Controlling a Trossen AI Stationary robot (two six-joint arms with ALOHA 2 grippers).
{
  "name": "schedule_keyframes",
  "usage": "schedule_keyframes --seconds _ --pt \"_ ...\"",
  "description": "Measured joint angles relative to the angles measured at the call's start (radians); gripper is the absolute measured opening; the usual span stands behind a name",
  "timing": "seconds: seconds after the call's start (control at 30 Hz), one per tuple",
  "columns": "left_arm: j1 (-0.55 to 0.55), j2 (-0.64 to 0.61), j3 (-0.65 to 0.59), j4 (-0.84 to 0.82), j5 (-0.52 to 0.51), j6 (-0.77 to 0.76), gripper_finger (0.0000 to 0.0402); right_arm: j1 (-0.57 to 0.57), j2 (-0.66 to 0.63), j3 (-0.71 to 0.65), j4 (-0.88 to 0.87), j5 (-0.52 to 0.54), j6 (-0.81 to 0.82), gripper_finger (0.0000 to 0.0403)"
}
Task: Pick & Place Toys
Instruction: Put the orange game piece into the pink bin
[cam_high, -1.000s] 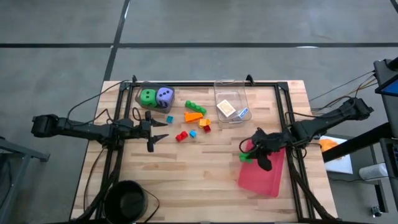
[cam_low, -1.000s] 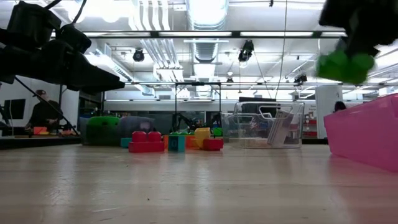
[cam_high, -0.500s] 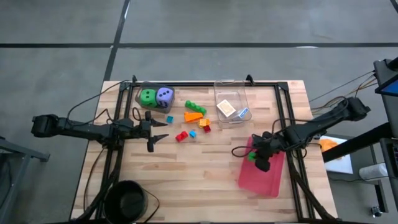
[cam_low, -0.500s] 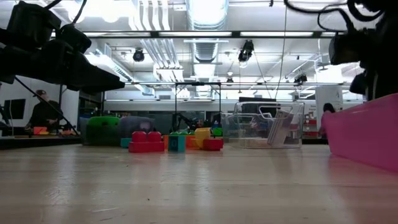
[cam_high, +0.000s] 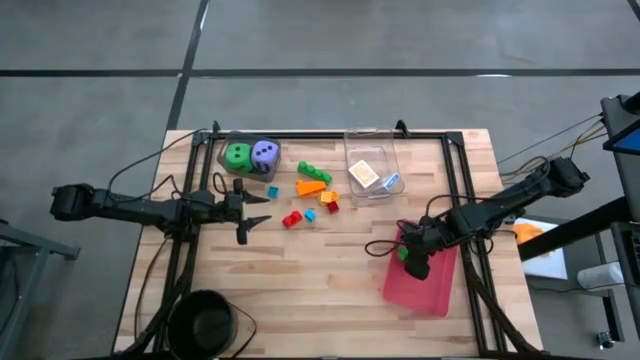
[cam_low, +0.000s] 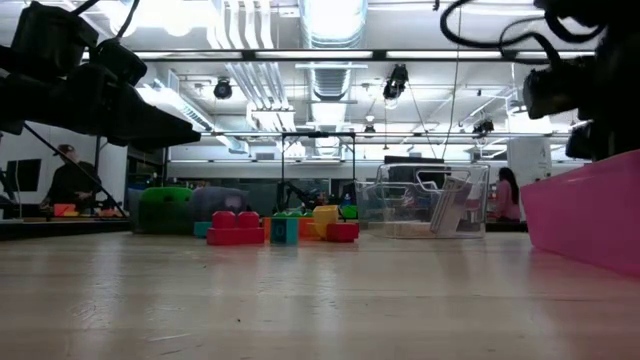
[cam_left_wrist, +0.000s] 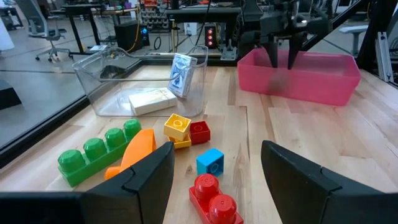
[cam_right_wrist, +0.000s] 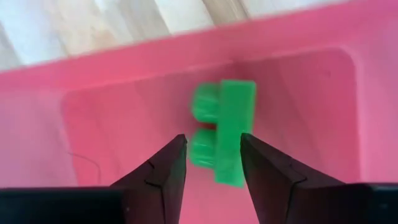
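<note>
Green brick (blurred in the right wrist view) lies in the pink tray just ahead of the right hand, whose fingers stand apart around nothing. Seen from above, that hand hides most of the brick. Left hand hovers open near two dice and seven loose bricks; two packets sit in the clear box.
</note>
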Motion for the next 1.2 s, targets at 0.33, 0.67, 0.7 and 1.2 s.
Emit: schedule_keyframes --seconds 0.33,0.67,0.7,1.2 --pt "0.000 0.000 0.000 0.005 0.000 -0.024 0.0239 0.069 -0.065 0.140 0.122 0.291 -0.212 0.0153" --pt "0.000 0.003 0.047 -0.079 -0.029 -0.156 0.0239 0.164 -0.039 -0.047 1.119 0.562 -0.856 0.0153" --pt "0.000 0.005 0.063 -0.098 -0.029 -0.167 0.0239 0.161 -0.024 -0.074 1.188 0.564 -0.889 0.0153" --pt "0.000 0.356 0.423 -0.428 -0.031 -0.112 0.0245 0.068 0.107 -0.191 1.331 0.614 -0.833 0.0153"
